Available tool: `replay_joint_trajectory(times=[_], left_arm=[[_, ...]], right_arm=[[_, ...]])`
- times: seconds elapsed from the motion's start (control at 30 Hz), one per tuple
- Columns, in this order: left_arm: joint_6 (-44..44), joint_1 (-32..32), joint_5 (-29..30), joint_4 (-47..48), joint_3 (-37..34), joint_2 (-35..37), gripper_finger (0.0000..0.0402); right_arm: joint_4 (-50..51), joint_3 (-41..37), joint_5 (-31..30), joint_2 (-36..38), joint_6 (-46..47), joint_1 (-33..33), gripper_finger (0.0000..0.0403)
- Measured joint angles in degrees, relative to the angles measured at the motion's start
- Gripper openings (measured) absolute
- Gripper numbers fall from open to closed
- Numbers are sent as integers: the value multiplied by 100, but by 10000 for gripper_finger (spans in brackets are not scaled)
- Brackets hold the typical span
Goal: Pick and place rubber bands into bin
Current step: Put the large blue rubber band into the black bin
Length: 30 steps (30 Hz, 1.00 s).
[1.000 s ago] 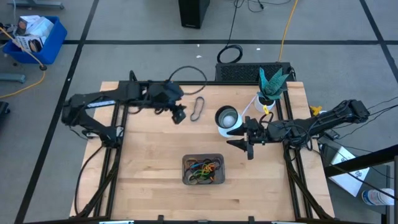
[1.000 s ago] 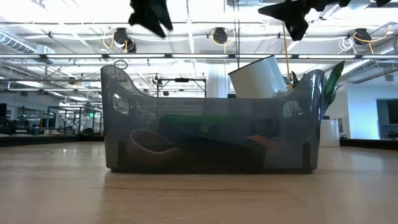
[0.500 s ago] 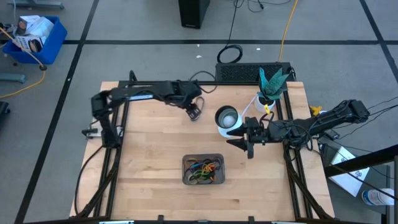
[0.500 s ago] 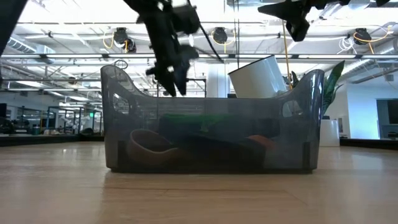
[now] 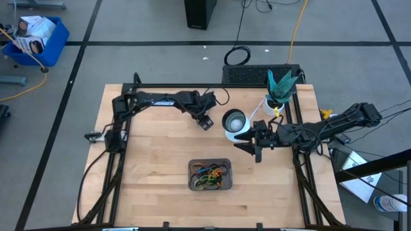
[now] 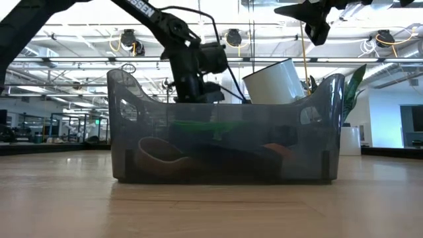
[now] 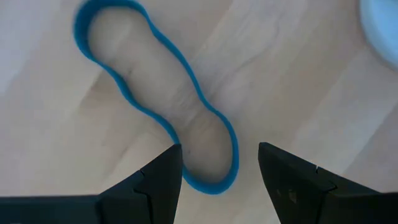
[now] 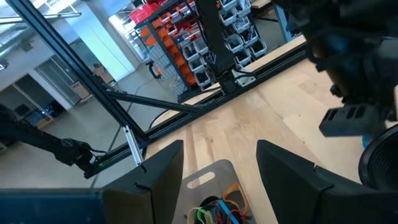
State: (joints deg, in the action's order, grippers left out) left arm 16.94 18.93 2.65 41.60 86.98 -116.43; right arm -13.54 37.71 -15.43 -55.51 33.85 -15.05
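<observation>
A blue rubber band (image 7: 155, 99) lies flat on the wooden table as a long, wavy loop. My left gripper (image 7: 217, 171) is open above it, one finger on either side of the loop's near end (image 7: 214, 180). In the high view this gripper (image 5: 206, 121) is just left of the cup and covers the band. The dark grey bin (image 5: 190, 176) stands near the table's front middle and holds several coloured rubber bands (image 5: 210, 174). My right gripper (image 5: 255, 151) is open and empty, above the table right of the bin.
A white-and-silver cup (image 5: 234, 122) stands close to the right of my left gripper. A white plant pot (image 5: 275, 106) with a green plant stands at the back right. In the low view the bin's wall (image 6: 225, 142) fills the foreground, with my left arm (image 6: 192, 66) behind it.
My left gripper has swung toward the table's right edge, from the left part of the table to the blue band beside the cup, and has come down low over it. My right gripper has kept still.
</observation>
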Motion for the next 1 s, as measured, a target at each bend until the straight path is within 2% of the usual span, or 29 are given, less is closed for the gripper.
replay_joint_trajectory(times=[0.2,0.7,0.83,1.0], left_arm=[[16,-38,-16,-17,0,-209,218],[129,-147,-52,-234,0,-217,218],[212,-90,-275,-229,0,-217,218],[230,-91,-266,-227,0,-217,218]], right_arm=[[6,0,-124,0,0,2,196],[6,0,-106,0,-17,2,196],[6,0,-104,0,-20,2,196],[8,0,-102,0,-21,2,196]])
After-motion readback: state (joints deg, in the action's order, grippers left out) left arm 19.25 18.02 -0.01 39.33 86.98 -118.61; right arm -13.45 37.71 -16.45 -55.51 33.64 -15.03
